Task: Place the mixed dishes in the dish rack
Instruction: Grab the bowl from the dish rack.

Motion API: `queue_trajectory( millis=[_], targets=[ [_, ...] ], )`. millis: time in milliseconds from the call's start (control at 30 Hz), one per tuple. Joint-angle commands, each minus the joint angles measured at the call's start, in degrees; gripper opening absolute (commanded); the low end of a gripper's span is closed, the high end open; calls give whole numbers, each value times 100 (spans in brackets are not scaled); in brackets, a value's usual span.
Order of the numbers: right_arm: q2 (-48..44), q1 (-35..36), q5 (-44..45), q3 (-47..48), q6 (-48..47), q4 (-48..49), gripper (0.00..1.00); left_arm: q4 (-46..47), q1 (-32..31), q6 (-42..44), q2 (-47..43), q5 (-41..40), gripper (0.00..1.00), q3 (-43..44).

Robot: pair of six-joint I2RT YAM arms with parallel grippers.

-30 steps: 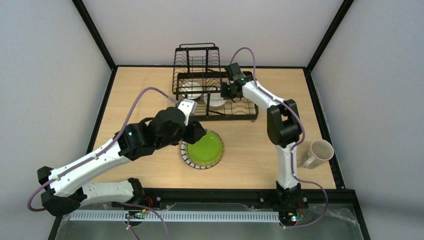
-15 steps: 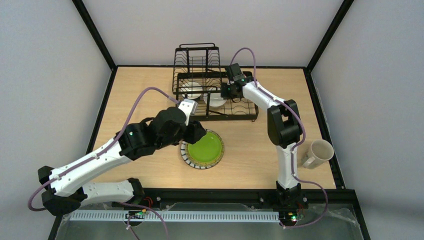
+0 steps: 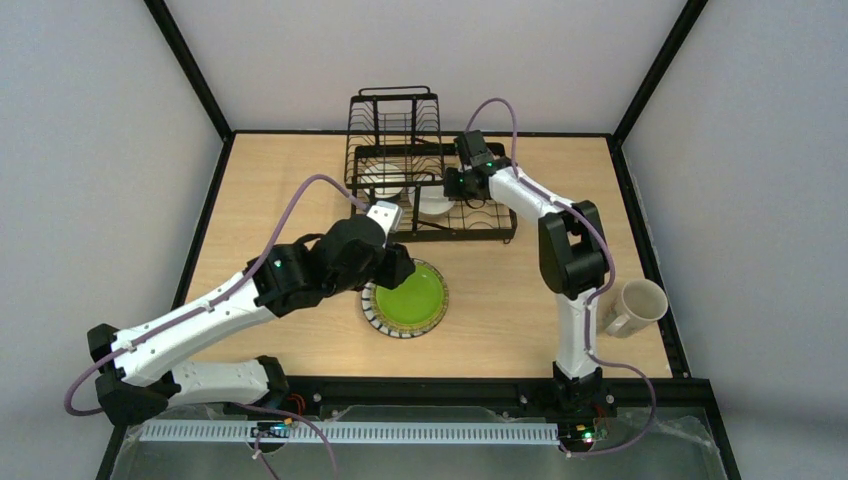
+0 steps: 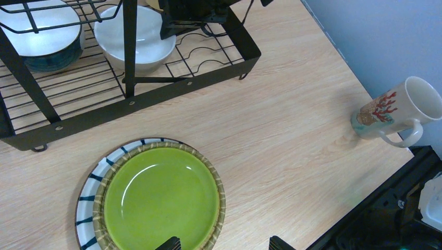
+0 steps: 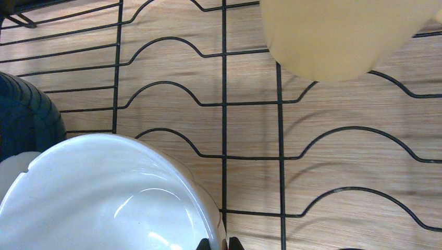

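Wooden table (image 3: 500,300), dish rack (image 3: 470,232) at far side: right claw (image 5: 219,242) pinched on white bowl (image 5: 104,198) rim, seemingly to seat it on tray; left claw (image 4: 223,244) wide open, empty, above green plate (image 4: 161,203) on table, likely lining up pickup.

A light wood-grain table top (image 3: 280,170) fills the middle of the overhead view, bordered by black edging (image 3: 207,215) on its left, far and right sides. A wider black rail (image 3: 420,385) runs along its near edge. Plain pale grey walls close the space in: a back wall (image 3: 420,50), a left wall (image 3: 90,150) and a right wall (image 3: 750,150). Black corner struts (image 3: 190,65) slant up where the walls meet. In front of the rail lies a long white slotted strip (image 3: 400,432) on a clear plastic sheet (image 3: 450,460). From the left wrist camera, the right wall looks blue-grey.
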Motion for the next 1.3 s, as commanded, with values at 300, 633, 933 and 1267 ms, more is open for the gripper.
queue_trajectory(
  millis=[300,633,933,1267],
  targets=[
    [-664,-135,-64,-490,170,572,0,-162,-62,-224,-22,-194,98,8],
    [-854,-223,-90,-663,197,632,0,5,-133,-270,46,-213,98,-141],
    [-961,-262,-95,-757,184,633,0,132,-133,-303,-14,-204,98,-348],
    [-1043,-326,-70,-804,150,588,0,333,-148,-399,-199,-198,99,-711]
  ],
)
